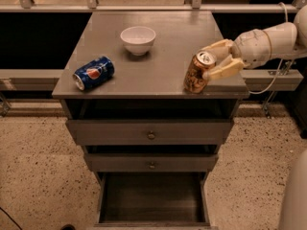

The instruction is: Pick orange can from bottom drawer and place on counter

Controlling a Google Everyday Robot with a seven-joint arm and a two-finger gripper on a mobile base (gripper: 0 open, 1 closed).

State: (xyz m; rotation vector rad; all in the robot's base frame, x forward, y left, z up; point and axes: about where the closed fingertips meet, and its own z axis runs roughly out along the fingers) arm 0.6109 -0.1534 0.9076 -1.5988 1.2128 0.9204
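Observation:
The orange can (196,74), orange-brown with a silver top, is tilted slightly at the front right of the counter (163,56). My gripper (214,59) comes in from the right and is shut on the can's upper part, one finger behind it and one in front. The can's base is at or just above the counter surface near the front edge. The bottom drawer (152,198) stands pulled open below, its dark interior bare.
A blue Pepsi can (94,73) lies on its side at the counter's front left. A white bowl (138,40) stands at the back middle. Two shallower drawers with small knobs (151,135) are shut. Speckled floor surrounds the cabinet.

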